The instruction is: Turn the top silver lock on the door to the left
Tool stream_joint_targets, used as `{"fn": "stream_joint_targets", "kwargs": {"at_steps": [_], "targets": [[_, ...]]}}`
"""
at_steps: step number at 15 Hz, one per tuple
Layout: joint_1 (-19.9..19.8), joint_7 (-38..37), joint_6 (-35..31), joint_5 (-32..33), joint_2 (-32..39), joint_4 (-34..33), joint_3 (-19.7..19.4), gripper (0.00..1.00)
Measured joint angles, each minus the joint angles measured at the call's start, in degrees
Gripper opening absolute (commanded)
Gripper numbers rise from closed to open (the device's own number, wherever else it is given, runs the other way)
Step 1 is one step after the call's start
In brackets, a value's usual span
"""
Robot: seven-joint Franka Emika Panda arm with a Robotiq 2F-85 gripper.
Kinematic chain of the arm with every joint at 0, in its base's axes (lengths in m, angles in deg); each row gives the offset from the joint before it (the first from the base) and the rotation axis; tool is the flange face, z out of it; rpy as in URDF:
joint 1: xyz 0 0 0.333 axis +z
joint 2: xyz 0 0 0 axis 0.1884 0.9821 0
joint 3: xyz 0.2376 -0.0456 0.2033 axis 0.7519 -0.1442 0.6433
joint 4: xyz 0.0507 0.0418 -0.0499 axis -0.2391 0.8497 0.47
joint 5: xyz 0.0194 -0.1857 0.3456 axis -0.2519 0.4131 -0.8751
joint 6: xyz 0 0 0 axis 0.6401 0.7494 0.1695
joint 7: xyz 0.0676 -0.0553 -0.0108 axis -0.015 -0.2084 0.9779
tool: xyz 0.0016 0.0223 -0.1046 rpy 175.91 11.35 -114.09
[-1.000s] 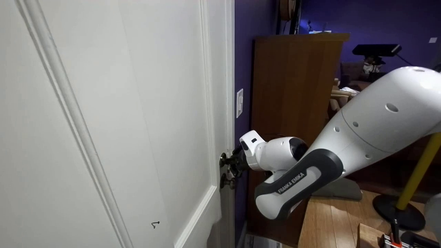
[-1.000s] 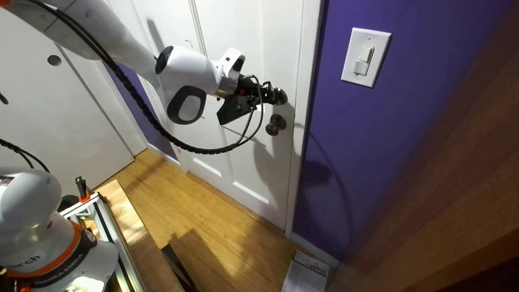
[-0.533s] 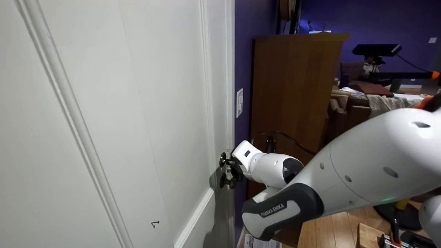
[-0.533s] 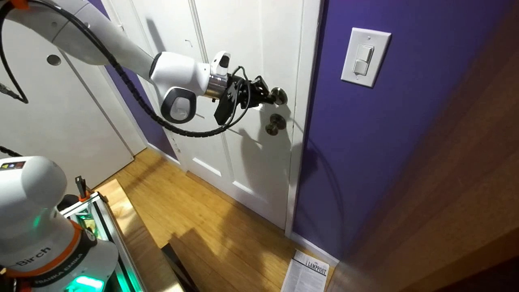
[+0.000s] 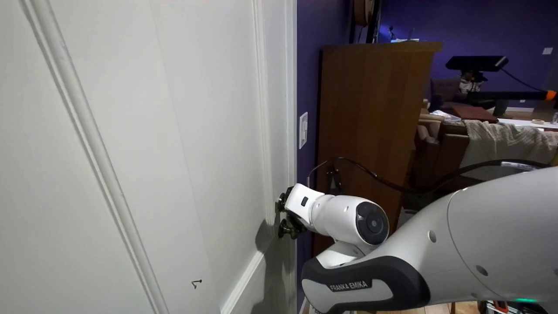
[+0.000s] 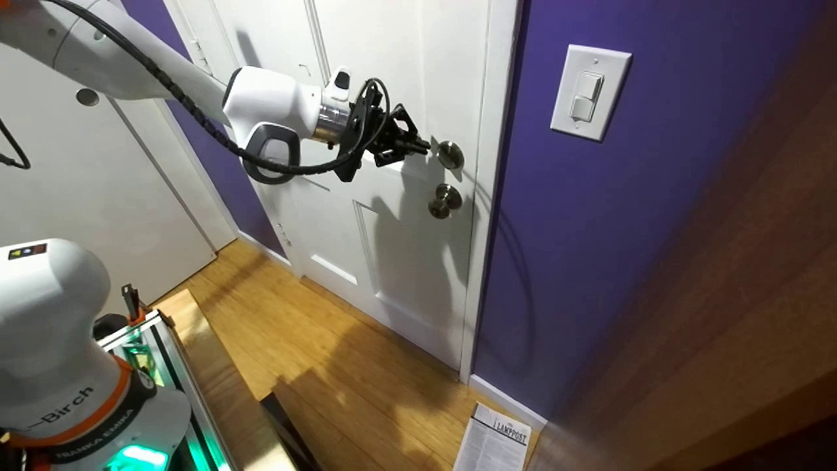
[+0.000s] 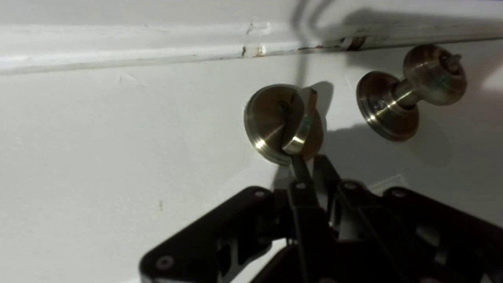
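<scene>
The top silver lock [image 7: 304, 122] is a shiny thumb-turn on a round plate. It stands slanted in the wrist view. It also shows on the white door [image 6: 386, 39] in an exterior view [image 6: 451, 156], and partly behind the arm in an exterior view [image 5: 280, 203]. My gripper [image 7: 308, 160] has its fingers close together with a narrow empty gap between them. Its tips overlap the plate's lower edge in the wrist view. In an exterior view the gripper [image 6: 426, 148] sits just short of the lock, apart from it.
A lower silver knob [image 7: 436, 74] stands below the lock, and shows in both exterior views [image 6: 440, 207] [image 5: 284, 229]. The door frame [image 6: 500, 131] and purple wall with a light switch [image 6: 590, 93] stand beside the door. A brown cabinet [image 5: 370, 109] is behind the arm.
The gripper has moved back from the lock, where its fingertips were before. The wrist has turned, and the arm's elbow side has come lower in an exterior view.
</scene>
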Motion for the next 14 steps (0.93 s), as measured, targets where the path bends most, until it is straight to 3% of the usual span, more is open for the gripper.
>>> {"fn": "stream_joint_targets", "kwargs": {"at_steps": [2,3,4,6,11,13,14], "targets": [[4.8,2.8,9.2,-3.1,1.5,0.1,-5.6,0.03],[7.2,3.3,14.5,-3.9,2.6,0.3,-8.8,0.17],[9.2,3.3,19.6,-3.9,3.6,0.5,-11.8,0.37],[13.0,2.5,29.7,-2.1,4.8,0.9,-17.7,0.51],[21.6,-9.1,50.4,18.6,0.7,-1.0,-34.5,0.89],[25.4,-9.4,58.5,22.3,-2.4,-3.6,-42.5,1.0],[27.0,-9.0,63.0,22.8,-3.6,-5.1,-46.4,1.0]]}}
